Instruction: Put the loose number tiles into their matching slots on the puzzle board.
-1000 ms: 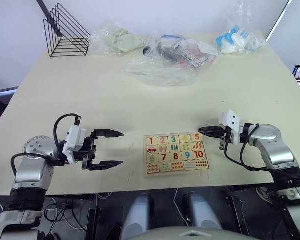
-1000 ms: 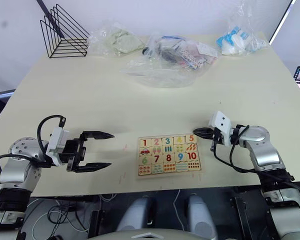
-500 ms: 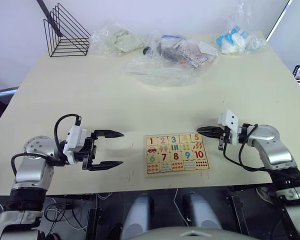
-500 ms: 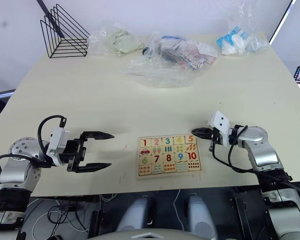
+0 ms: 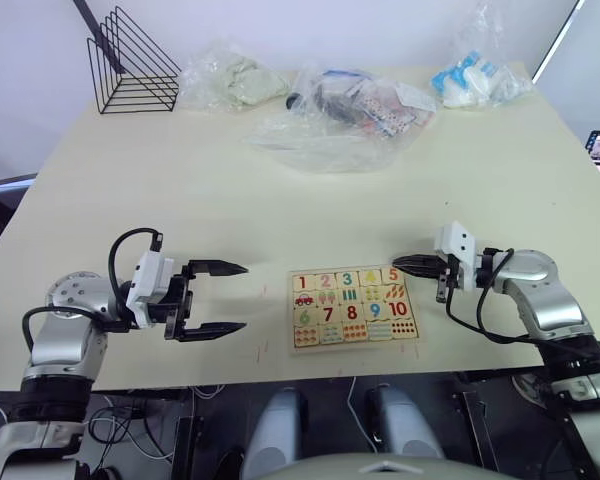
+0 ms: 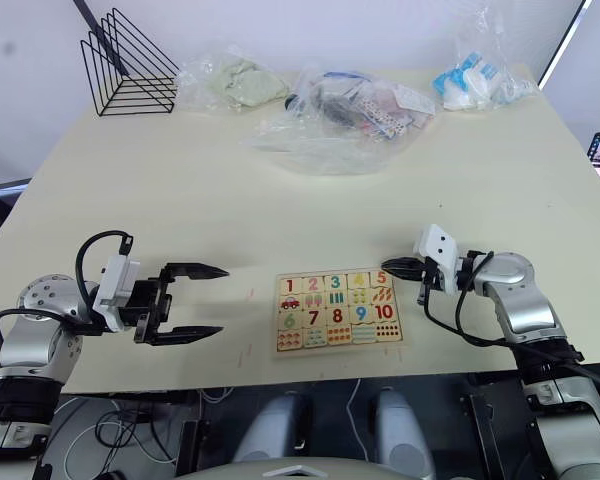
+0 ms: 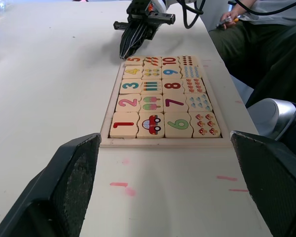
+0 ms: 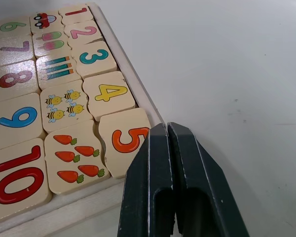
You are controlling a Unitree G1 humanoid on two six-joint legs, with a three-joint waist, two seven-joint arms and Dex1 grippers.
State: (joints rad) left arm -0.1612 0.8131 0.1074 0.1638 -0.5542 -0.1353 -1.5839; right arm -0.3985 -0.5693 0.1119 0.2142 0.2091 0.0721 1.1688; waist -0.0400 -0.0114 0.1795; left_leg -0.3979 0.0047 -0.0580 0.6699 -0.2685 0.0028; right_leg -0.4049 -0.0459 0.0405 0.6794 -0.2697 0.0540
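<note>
On the puzzle board [image 5: 352, 306], tiles 1–5 [image 7: 129, 91] seated above 6–10; right pincer [image 8: 168, 148] clenched empty, left pincer [image 5: 232, 296] released.

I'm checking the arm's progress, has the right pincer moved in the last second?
Yes, slightly. The shut right pincer has crept toward the robot's left, its tip closer to the 5 tile on the puzzle board.

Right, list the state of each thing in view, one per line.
Left gripper: open, empty, beside the board.
Right gripper: shut, empty, tips by the 5 tile.
Number tiles 1 to 5: all seated.
Puzzle board: full, flat on the table.
</note>
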